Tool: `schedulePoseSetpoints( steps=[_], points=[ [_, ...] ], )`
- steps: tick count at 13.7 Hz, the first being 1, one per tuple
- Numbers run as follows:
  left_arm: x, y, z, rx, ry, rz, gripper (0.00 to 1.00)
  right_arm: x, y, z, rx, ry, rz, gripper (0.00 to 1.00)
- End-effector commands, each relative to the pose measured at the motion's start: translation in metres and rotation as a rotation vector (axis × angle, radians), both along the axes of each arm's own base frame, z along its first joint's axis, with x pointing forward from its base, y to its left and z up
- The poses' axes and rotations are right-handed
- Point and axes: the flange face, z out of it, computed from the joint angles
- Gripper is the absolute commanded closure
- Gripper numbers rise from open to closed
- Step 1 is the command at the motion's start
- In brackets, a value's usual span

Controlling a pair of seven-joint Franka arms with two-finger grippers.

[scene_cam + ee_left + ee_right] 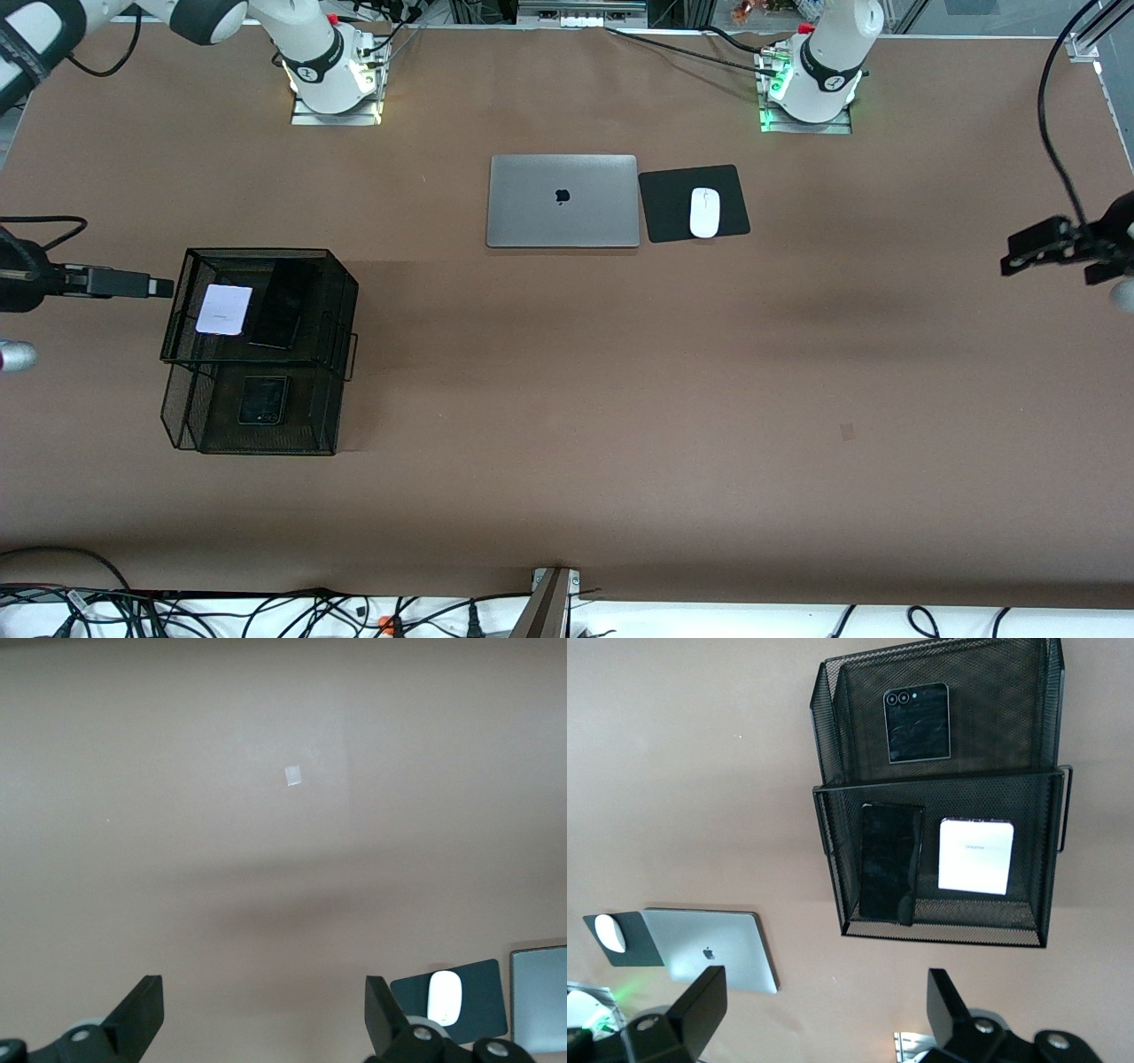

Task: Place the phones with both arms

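Brown table (567,399) bears laptop (563,201), mousepad (673,204), mesh rack (257,354).

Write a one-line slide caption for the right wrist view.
Three phones in a two-tier black mesh rack: slim black slab beside lavender-white phone below, squarish black phone above.

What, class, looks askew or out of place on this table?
Nothing much: the three phones lie flat in the mesh rack, though the slim black phone sits slightly aslant. The laptop is closed and the mouse is on its pad.

table (567,425): brown, matte, wide
light: soft shadow bands across the middle
front edge: white strip with tangled cables (266,613)
mount (551,601): grey metal, at the front edge
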Motion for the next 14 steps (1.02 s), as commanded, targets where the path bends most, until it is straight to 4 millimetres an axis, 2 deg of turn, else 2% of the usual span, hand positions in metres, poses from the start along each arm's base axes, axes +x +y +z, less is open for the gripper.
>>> schedulePoseSetpoints(
  steps=[1,3,4,9,12,14],
  points=[
    [-0.012,-0.023,0.012,-0.013,-0.018,-0.018,0.00,-0.003,0.008,0.022,0.004,0.003,-0.012,0.00],
    [-0.031,-0.037,0.018,0.010,-0.014,-0.035,0.00,0.000,0.014,0.013,-0.005,0.037,-0.026,0.00],
    [-0.036,-0.037,0.014,0.012,-0.006,-0.035,0.00,0.000,0.020,0.009,-0.014,0.054,-0.026,0.00],
    [-0.047,-0.035,-0.012,0.005,0.020,-0.049,0.00,-0.004,0.050,0.001,-0.102,0.104,0.018,0.00],
    [-0.048,-0.033,-0.013,0.003,0.011,-0.044,0.00,-0.003,0.061,-0.002,-0.140,0.100,0.054,0.00],
    [-0.047,-0.033,-0.015,-0.001,0.012,-0.044,0.00,-0.001,0.061,-0.009,-0.143,0.102,0.060,0.00]
  ],
)
